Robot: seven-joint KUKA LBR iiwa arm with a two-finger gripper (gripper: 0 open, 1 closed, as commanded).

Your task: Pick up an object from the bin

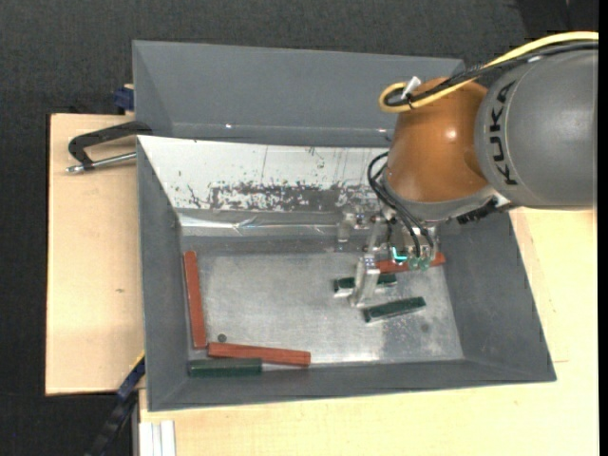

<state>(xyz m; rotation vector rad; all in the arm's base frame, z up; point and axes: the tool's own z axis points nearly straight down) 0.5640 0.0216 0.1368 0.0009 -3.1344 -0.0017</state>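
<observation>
Hand (pixel 364 285), grip impossible to tell, sits just beside a dark green stick (pixel 394 308).

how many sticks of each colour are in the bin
red-brown sticks: 2
dark green sticks: 2
total: 4 in plain sight; the red and green bits under the gripper are too hidden to count

"KUKA" lettering on the grey arm housing (pixel 546 131)
</observation>
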